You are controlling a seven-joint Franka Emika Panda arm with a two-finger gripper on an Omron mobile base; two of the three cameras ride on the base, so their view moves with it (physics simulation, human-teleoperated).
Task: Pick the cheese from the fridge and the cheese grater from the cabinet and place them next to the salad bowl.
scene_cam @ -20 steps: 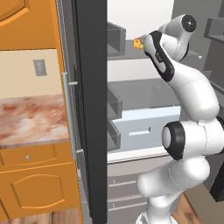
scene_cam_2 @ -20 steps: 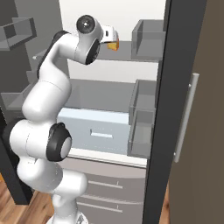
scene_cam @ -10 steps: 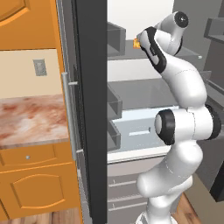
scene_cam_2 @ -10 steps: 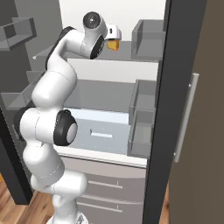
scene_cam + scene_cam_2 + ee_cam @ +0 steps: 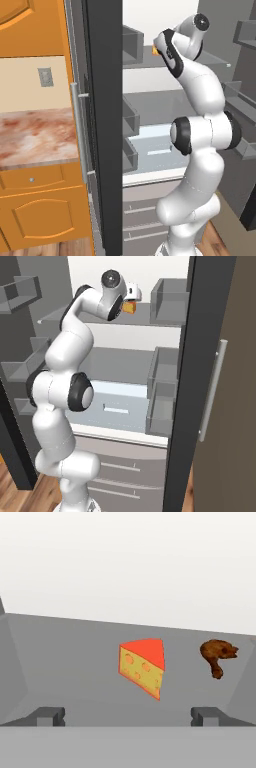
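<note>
Cheese, small yellow-orange wedge with holes and a red rind [image 5: 143, 666], lies on a grey upper shelf [image 5: 70, 662] of the tall grey fridge [image 5: 150, 381]. In my hand view it sits ahead of the jaws, between the two dark fingertips [image 5: 48, 715] and beyond them, untouched. Jaws released, spread wide, holding nothing. Wedge stands upright, holed face toward me, narrow end lower right. Dark brown lump [image 5: 218, 654] just right of it, apart.
</note>
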